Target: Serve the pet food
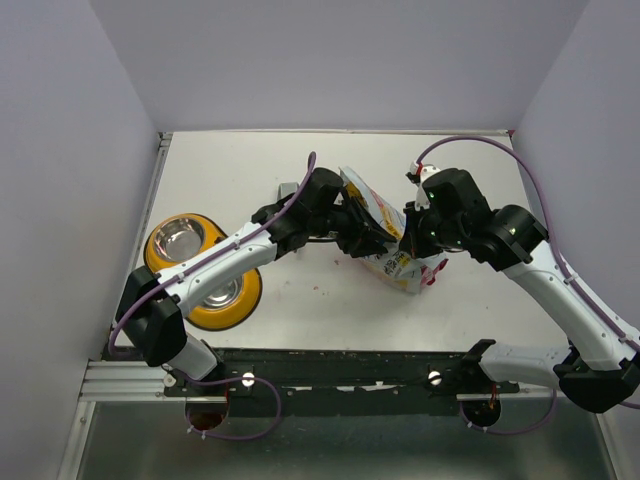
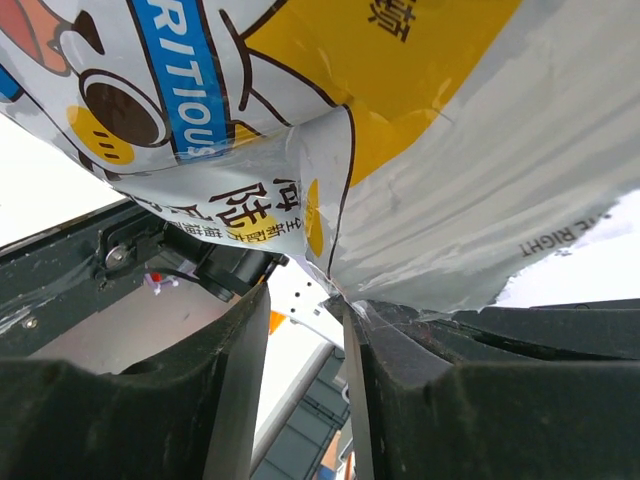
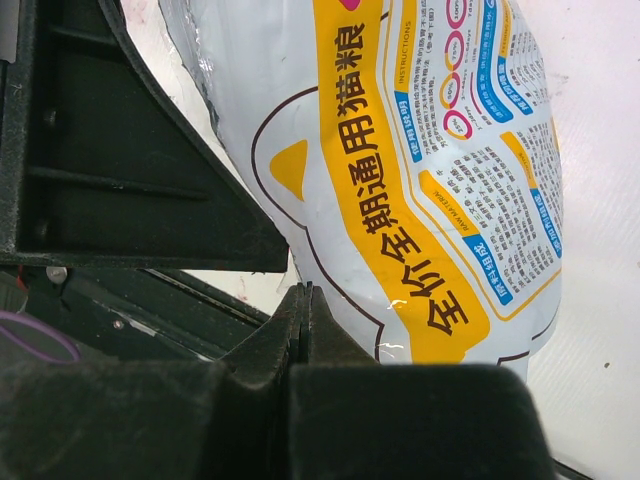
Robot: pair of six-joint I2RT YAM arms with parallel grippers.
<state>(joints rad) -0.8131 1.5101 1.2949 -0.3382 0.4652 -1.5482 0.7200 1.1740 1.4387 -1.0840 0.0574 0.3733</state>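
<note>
**Bag between my grippers, nothing served yet**

My left gripper point(image 2: 305, 308) has its jaws parted, with daylight between the fingers. The lower fold of the bag point(image 2: 420, 150) comes down to the mouth and lies against one finger, but I see nothing clamped there. My right gripper point(image 3: 305, 300) is clenched tight, finger against finger, with the bag's printed film right at its tips. I cannot tell whether a thin edge of film is nipped in that seam. I judge it likely, since from above the bag stands tilted between my two wrists and does not lie flat.

The bag is near the middle of the table point(image 1: 330, 310), with both my arms meeting at it. No pet food shows anywhere: no kibble on the table, none at the bag. I take it to be all inside the bag. Whether the bag's top is open I cannot see.

The yellow feeder point(image 1: 215, 318) sits well apart at the left side, partly under my left arm. The far bowl point(image 1: 185, 238) shows bare steel, and so does what I can see of the near bowl point(image 1: 228, 293).

By my reckoning the task is near its start. The bag is in reach. Getting the food out and into the feeder is all left to do.
</note>
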